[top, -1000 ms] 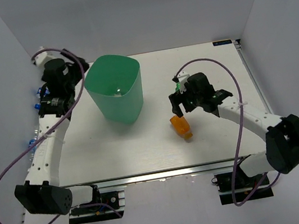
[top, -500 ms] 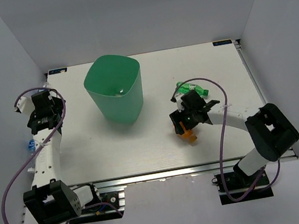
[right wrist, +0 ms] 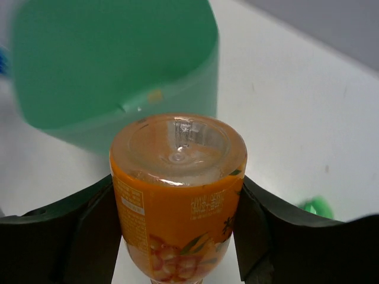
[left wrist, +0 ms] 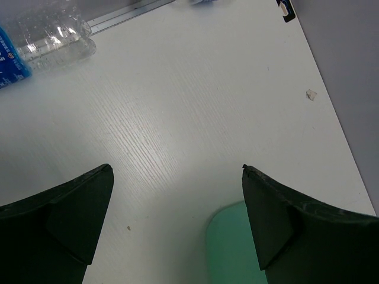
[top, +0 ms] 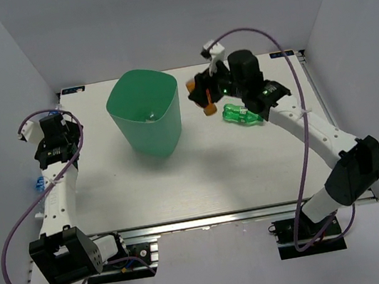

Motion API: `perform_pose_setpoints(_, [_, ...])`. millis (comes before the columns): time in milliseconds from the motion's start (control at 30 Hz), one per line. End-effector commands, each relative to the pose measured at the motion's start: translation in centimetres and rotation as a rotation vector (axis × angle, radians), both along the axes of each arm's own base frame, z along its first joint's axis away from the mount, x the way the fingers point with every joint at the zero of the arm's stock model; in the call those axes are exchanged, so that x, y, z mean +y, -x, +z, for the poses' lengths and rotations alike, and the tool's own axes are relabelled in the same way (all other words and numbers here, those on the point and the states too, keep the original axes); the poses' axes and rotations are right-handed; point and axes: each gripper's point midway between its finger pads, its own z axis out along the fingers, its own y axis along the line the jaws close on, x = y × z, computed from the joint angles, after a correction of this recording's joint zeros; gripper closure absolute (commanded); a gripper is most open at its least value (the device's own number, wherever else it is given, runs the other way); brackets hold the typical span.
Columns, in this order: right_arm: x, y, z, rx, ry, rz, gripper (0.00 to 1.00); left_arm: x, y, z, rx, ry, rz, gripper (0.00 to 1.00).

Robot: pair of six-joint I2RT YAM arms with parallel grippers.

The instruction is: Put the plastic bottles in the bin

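Note:
The mint-green bin [top: 146,120] stands at the back, left of centre. My right gripper [top: 204,95] hangs in the air just right of its rim, shut on an orange-labelled plastic bottle [top: 207,107]. In the right wrist view that bottle [right wrist: 177,195] sits base-forward between both fingers, with the bin [right wrist: 112,65] ahead of it. A green bottle [top: 241,114] lies on the table under the right arm. My left gripper [top: 50,139] is at the table's left edge, open and with nothing in it [left wrist: 177,170]. A clear bottle with a blue label [left wrist: 47,41] lies beyond it.
White walls close in the table at the back and on both sides. Part of the blue-labelled bottle [top: 40,184] pokes out at the left edge beside the left arm. A cable loops over each arm.
My right gripper closed on the orange bottle near the table's middle front and carried it up and back to beside the bin. The left arm drew back to the left edge.

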Motion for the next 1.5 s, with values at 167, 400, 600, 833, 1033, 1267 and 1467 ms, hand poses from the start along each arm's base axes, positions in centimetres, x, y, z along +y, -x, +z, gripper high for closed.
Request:
perform_pose_setpoints(167, [8.5, -0.3, 18.9, -0.335, -0.365, 0.316, 0.72, 1.4, -1.1, 2.6, -0.011, -0.169, -0.085, 0.02])
perform_pose_setpoints(400, [16.3, -3.4, 16.4, -0.244, -0.361, 0.351, 0.45, 3.2, -1.5, 5.3, 0.042, -0.346, -0.123, 0.02])
perform_pose_setpoints(600, [16.4, -3.6, 18.3, -0.309, -0.389, 0.341, 0.11, 3.4, -2.2, 3.4, 0.148, -0.381, -0.192, 0.02])
perform_pose_setpoints(833, [11.8, -1.3, 23.5, -0.523, -0.29, 0.284, 0.11, 5.6, -3.0, 3.3, 0.253, -0.405, -0.104, 0.02])
perform_pose_setpoints(1033, [2.9, -1.3, 20.5, -0.499, -0.126, 0.018, 0.11, 9.2, -0.6, 0.2, 0.304, -0.206, 0.134, 0.02])
perform_pose_setpoints(1267, [-3.9, -1.5, 15.4, -0.424, -0.099, -0.145, 0.11, 9.8, 3.0, -8.2, 0.282, 0.096, 0.414, 0.02])
perform_pose_setpoints(1467, [-5.0, -2.2, 12.5, -0.344, -0.05, -0.142, 0.11, 9.8, 3.5, -10.0, 0.097, 0.265, 0.508, 0.02])
